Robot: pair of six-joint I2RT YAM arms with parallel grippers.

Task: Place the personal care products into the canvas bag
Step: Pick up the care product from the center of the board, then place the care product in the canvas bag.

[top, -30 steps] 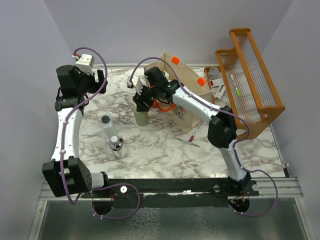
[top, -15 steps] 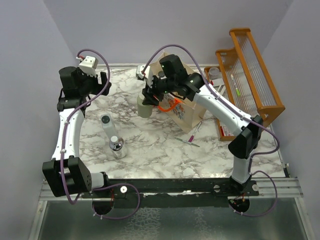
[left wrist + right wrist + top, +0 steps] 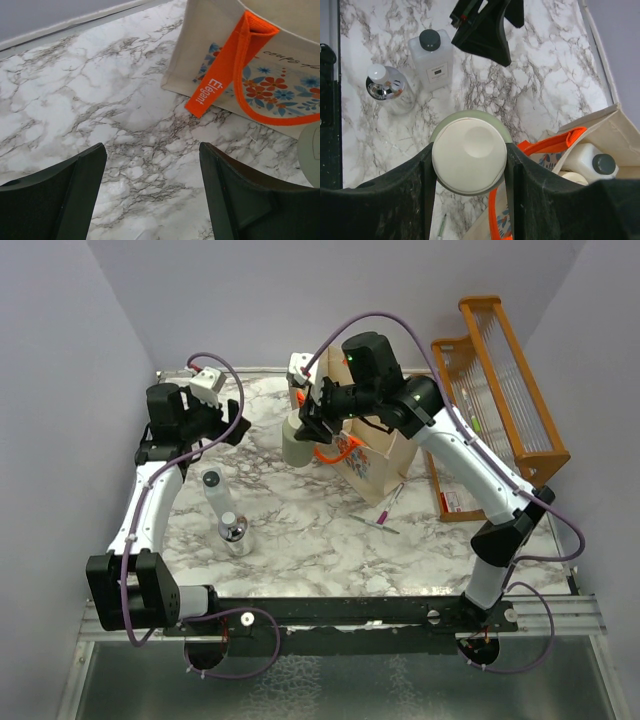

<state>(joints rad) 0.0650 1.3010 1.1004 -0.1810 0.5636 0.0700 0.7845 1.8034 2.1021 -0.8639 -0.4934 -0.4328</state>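
Aloft, the right claw (image 3: 469, 170) is clamped around the smooth, round olive-green bottle (image 3: 469, 150) just below its flat cream top. It holds the bottle upright over the veined marble table (image 3: 300, 530), just left of the soft beige canvas bag (image 3: 378, 458). Meanwhile the left claw (image 3: 152, 150) hangs with its dark jaws apart and empty above bare marble, near the bag's floral side.

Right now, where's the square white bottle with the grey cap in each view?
Top external: white bottle left of centre, just behind the chrome-capped bottle.
Left wrist: not in it.
Right wrist: upper left, seen from above.
Shared landmark: the canvas bag, upper right in left wrist, lower right in right wrist.
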